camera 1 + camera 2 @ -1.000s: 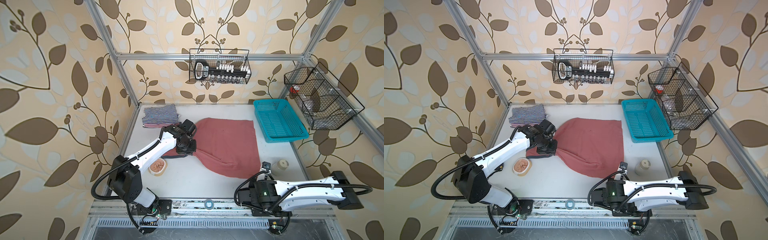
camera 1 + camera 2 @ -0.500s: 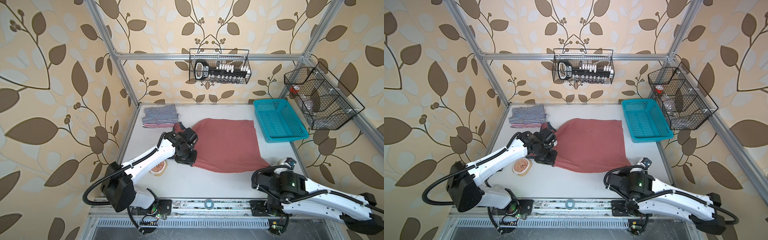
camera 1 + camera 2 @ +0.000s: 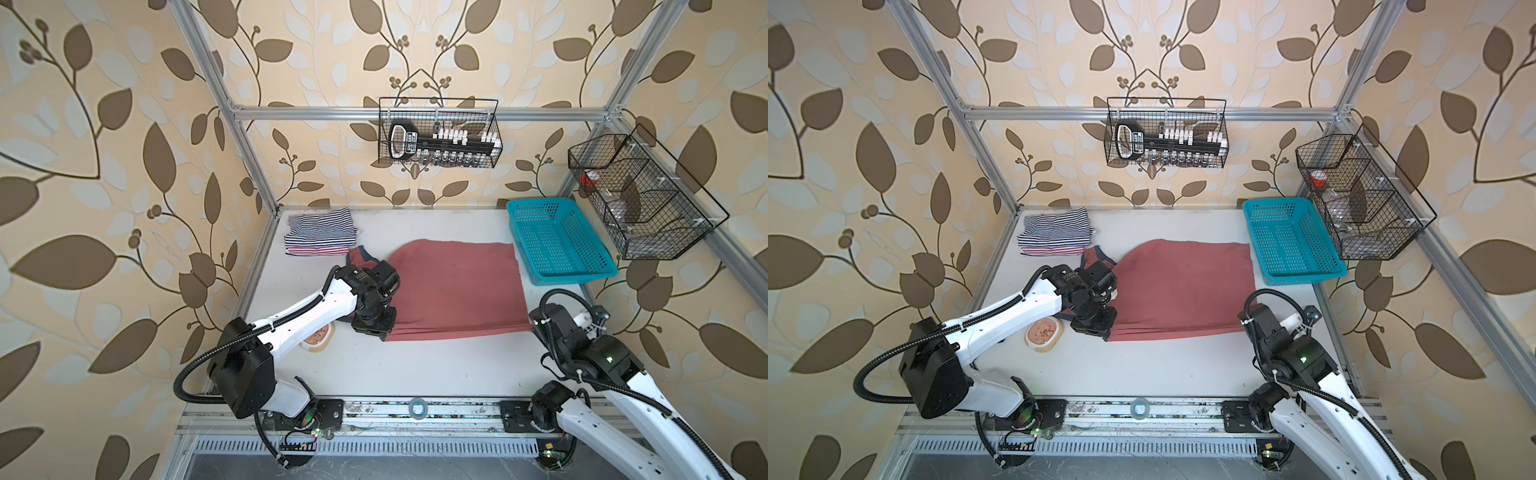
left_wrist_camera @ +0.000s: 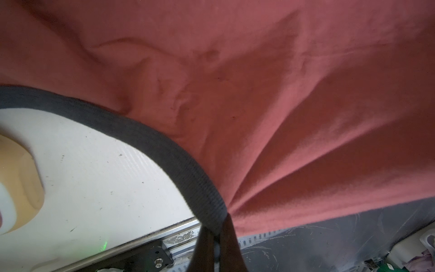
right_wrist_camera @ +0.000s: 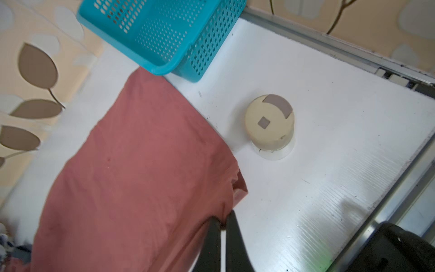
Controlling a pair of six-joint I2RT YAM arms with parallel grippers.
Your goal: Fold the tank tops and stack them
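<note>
Red top (image 3: 457, 286) sprawls across mid counter (image 3: 415, 365), hem end twd the blue basket (image 3: 557, 241), straps twd the far-left corner. Left pincer (image 4: 217, 229) is pressed together on the grey trim (image 4: 164, 150) at an armhole, cloth fanning out in creases from the pinch. Right pincer (image 5: 223, 222) nips the red fabric at the near hem corner, near a round beige puck (image 5: 269, 122). Near edge runs straight btwn the two. The 2 striped tops (image 3: 320, 230) sit folded in the far-left corner, navy-white over red-white, right by the red top's strap.
</note>
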